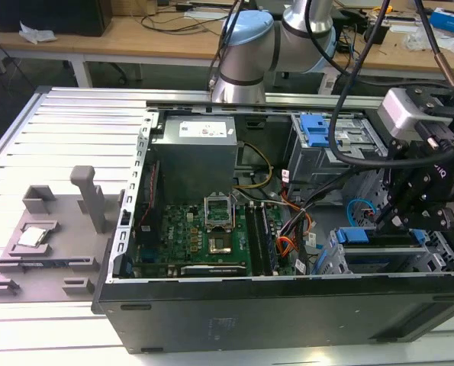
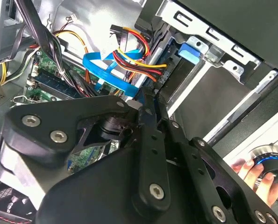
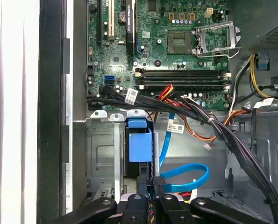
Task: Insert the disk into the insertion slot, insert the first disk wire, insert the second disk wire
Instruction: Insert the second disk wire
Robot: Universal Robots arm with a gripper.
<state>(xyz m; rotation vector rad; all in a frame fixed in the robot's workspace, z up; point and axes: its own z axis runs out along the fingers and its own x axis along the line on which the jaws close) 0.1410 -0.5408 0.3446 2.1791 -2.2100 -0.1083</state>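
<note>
1. Plugging a wire into the disk (image 3: 139, 145) in the slot (image 3: 101, 158) looks like the step underway.
2. Fingers (image 3: 146, 183) clenched just behind the disk's blue carrier.
3. Pushing squarely seems needed.

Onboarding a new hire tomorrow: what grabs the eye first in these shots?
The open computer case with its green motherboard dominates the exterior view. At that view's right, the black gripper hangs over the blue-framed disk in the silver insertion slot. In the first wrist view a bright blue cable loops beside the disk's blue carrier.
</note>
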